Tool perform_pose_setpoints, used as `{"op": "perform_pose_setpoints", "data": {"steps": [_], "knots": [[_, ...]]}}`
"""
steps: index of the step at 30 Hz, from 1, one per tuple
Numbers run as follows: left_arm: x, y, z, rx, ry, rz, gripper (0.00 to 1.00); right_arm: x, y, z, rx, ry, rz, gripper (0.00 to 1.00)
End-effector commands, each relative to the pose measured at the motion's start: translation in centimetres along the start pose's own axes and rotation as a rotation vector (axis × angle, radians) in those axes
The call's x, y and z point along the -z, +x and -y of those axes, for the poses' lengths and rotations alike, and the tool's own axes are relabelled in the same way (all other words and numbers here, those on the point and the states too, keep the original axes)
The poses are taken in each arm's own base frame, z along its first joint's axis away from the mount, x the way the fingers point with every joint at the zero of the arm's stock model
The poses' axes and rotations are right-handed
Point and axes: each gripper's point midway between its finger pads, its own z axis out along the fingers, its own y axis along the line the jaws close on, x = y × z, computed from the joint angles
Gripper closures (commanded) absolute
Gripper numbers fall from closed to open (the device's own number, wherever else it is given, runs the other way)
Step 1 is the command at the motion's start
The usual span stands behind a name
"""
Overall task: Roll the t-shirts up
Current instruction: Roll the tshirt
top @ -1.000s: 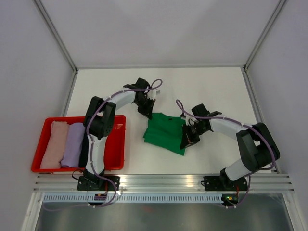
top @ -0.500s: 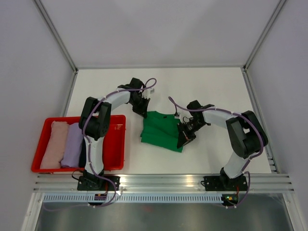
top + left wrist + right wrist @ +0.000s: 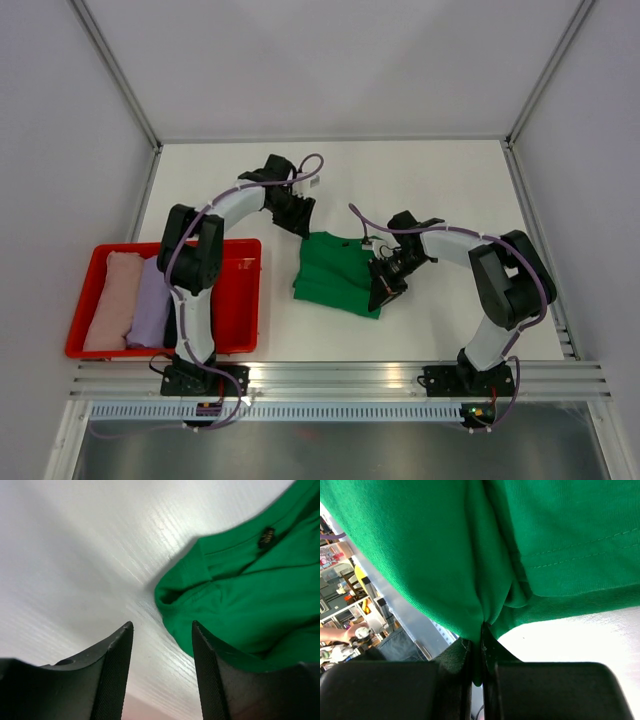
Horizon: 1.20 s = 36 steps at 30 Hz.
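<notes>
A bright green t-shirt [image 3: 335, 272] lies folded in the middle of the table. My left gripper [image 3: 297, 216] hovers just behind its far left corner, open and holding nothing. In the left wrist view the green t-shirt [image 3: 240, 605] lies just past the gripper [image 3: 162, 625], with bare table between the fingers. My right gripper [image 3: 383, 286] is at the shirt's right edge. The right wrist view shows this gripper [image 3: 482, 626] shut on a pinched fold of the green cloth [image 3: 445, 555]. Pale pink [image 3: 110, 300], lavender [image 3: 150, 298] and black [image 3: 176, 315] t-shirts lie rolled in a tray.
The shallow red tray [image 3: 248, 300] sits at the left, beside the left arm's base. White walls enclose the table on the back and both sides. An aluminium rail [image 3: 340, 378] runs along the near edge.
My left gripper has opened and let go of the shirt's far left corner, drawing back slightly. The right gripper stays shut on the shirt, which shifted a little to the left.
</notes>
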Motion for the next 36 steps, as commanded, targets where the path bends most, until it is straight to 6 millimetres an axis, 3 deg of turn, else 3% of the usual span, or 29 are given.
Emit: {"op": "perform_pose_setpoints", "data": {"steps": [1,5,8,15,26,36], "knots": [[5.3,-5.3,1.9,-0.123,0.032,0.172,0.43,0.4,-0.7,-0.4,0.037,0.001,0.018,1.0],[8.1,-6.0,3.4,-0.14,0.055,0.178,0.43,0.3,-0.7,-0.3,0.037,0.007,0.021,1.0],[10.1,-5.0,4.8,-0.144,0.082,0.173,0.42,0.4,-0.8,-0.2,0.04,0.014,0.028,1.0],[8.0,1.5,7.4,-0.142,0.15,0.023,0.36,0.7,-1.3,0.1,0.061,0.054,0.058,1.0],[4.7,7.1,7.8,-0.138,0.213,-0.14,0.35,0.6,-1.6,1.1,0.057,0.102,0.055,1.0],[5.2,8.2,9.6,-0.179,0.303,-0.132,0.37,0.9,-2.0,1.8,0.048,0.16,0.082,0.94]]}}
